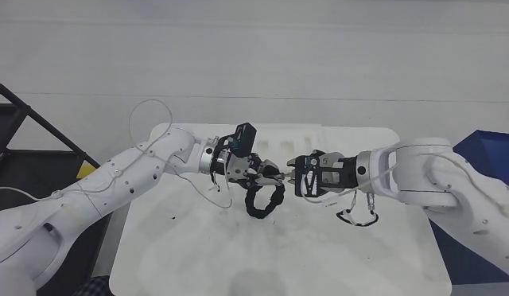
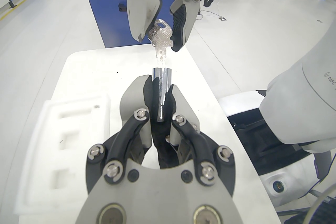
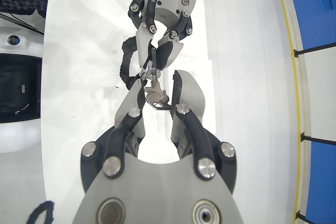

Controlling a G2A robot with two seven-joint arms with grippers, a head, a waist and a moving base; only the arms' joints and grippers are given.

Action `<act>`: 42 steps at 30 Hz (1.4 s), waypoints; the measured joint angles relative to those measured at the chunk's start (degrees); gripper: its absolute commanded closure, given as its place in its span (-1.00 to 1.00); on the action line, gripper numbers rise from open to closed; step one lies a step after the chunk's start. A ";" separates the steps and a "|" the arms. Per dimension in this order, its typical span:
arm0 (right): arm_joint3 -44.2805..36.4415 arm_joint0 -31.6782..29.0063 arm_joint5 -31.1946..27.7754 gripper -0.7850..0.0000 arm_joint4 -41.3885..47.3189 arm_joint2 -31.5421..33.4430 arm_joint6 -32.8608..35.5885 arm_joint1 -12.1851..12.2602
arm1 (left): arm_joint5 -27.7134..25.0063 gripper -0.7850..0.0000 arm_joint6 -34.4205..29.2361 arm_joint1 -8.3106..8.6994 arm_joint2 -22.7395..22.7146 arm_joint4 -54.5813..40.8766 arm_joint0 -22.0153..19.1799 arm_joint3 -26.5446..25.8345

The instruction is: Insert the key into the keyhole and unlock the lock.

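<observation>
Over mid-bench (image 1: 199,248) two grippers meet tip to tip. Left gripper (image 2: 158,83) fingers pinch chrome lock (image 2: 161,96) – black cable (image 1: 262,201) loops from it. Right gripper (image 2: 158,43) fingers are open around key (image 2: 162,37) head – blade tip at keyhole (image 3: 152,74), most of blade outside.

right claw (image 3: 158,84): open around key (image 3: 155,94) | key tip: at lock (image 3: 151,74) face | left claw (image 3: 155,62): clamps lock

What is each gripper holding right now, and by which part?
The left gripper clamps the lock by its chrome barrel; the right gripper holds nothing, its fingers open around the key's head.
</observation>
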 measured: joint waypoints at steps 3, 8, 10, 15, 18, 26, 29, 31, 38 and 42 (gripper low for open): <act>-0.13 -0.19 -0.17 0.34 0.11 0.28 0.55 -0.10 | 0.00 1.00 -0.06 0.24 0.00 -0.18 -0.18 -0.05; -0.24 -0.60 -0.24 1.00 0.20 0.75 1.07 -0.25 | 0.00 1.00 -0.18 0.50 0.00 -0.35 -0.22 -0.28; -0.28 -0.87 -0.07 1.00 0.16 0.92 1.07 -0.32 | 0.00 1.00 -0.21 0.56 0.00 -0.38 -0.23 -0.43; 0.22 -1.91 1.92 1.00 1.51 1.40 0.63 -0.56 | 0.00 1.00 0.06 0.63 0.00 -0.39 -0.19 -0.59; 0.95 -2.87 4.86 1.00 4.88 1.96 0.80 -0.66 | 0.00 1.00 0.48 0.62 0.00 -0.05 -0.19 -0.60; 2.55 -5.06 15.31 1.00 19.46 3.75 5.49 -0.79 | 0.00 1.00 2.26 0.47 0.00 1.91 -0.26 -0.56; 2.54 -5.56 18.53 1.00 23.88 4.43 8.30 -0.78 | 0.00 1.00 2.91 0.38 0.00 2.77 -0.30 -0.53; 2.30 -5.74 20.07 1.00 26.02 4.82 10.00 -0.80 | 0.00 1.00 3.55 0.27 0.00 3.15 -0.28 -0.73; 1.63 -6.89 23.72 -1.00 30.30 5.71 12.16 -1.02 | 0.00 1.00 4.33 -0.06 0.00 4.69 0.26 -0.82; 1.89 -7.29 24.35 -1.00 32.34 6.13 13.56 -1.17 | 0.00 1.00 4.25 -0.19 0.00 5.24 0.64 -0.59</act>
